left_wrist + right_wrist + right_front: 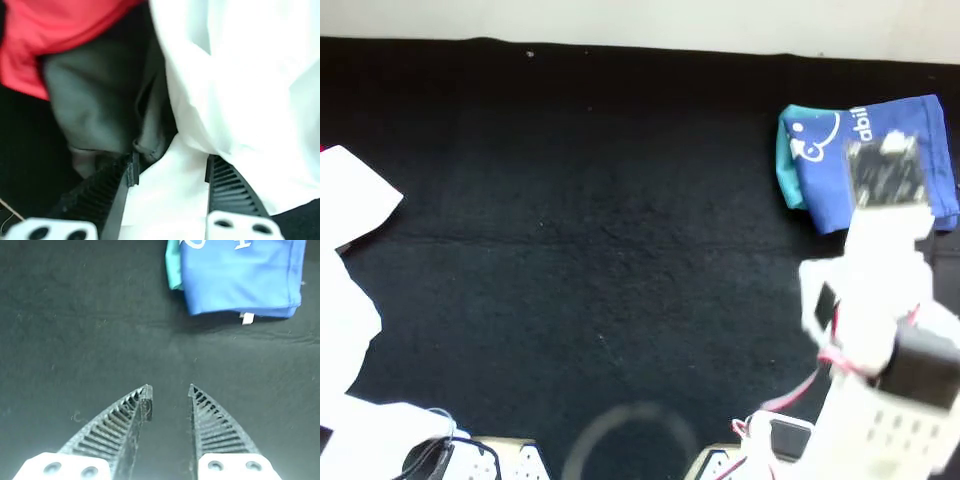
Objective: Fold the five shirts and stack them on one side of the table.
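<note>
A folded blue shirt (825, 170) (240, 280) lies on a teal shirt (787, 160) (173, 265) at the back right of the table. My right gripper (887, 165) (170, 392) hangs open above the black cloth just short of that stack, nothing between its fingers. At the left edge a white shirt (350, 200) (240, 75) is heaped over a grey shirt (100, 100) and a red shirt (55, 30). My left gripper (170, 167) is open, its two fingers straddling a fold of the white shirt.
Black cloth (600, 250) covers the whole table. The arm bases and cables (470, 460) sit along the front edge. The right arm's white body (880, 330) stands over the front right corner.
</note>
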Action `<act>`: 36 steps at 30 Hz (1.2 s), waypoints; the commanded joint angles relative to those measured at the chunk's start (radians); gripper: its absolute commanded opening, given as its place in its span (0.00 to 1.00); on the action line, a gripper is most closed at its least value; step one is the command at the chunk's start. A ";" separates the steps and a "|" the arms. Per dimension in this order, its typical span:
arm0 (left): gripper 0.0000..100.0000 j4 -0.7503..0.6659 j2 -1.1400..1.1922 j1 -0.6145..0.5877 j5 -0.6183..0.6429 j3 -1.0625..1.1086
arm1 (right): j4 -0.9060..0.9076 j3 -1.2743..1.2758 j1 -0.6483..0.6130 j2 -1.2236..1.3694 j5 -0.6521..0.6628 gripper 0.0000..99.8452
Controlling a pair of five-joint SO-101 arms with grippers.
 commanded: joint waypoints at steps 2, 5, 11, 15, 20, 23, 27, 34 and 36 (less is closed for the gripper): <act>0.22 0.044 0.039 0.070 -0.009 -0.016 | -0.039 0.214 -0.007 -0.173 0.009 0.12; 0.22 0.046 0.081 0.096 -0.009 -0.021 | -0.067 0.311 -0.007 -0.229 0.009 0.12; 0.22 0.071 0.108 0.140 -0.009 -0.016 | -0.065 0.415 -0.002 -0.242 0.009 0.12; 0.14 0.210 0.101 0.193 -0.009 -0.035 | -0.073 0.421 -0.005 -0.242 0.008 0.12; 0.01 0.379 0.099 0.288 -0.005 -0.070 | -0.117 0.424 -0.005 -0.242 0.005 0.12; 0.01 0.459 0.085 0.363 0.006 -0.077 | -0.122 0.426 -0.005 -0.242 0.005 0.12; 0.01 0.574 -0.010 0.495 0.104 -0.097 | -0.122 0.426 -0.007 -0.242 0.002 0.12; 0.01 0.715 -0.260 0.880 0.261 -0.101 | -0.124 0.441 -0.007 -0.242 0.002 0.12; 0.01 0.723 -0.332 1.013 0.308 -0.101 | -0.124 0.470 -0.007 -0.242 0.002 0.12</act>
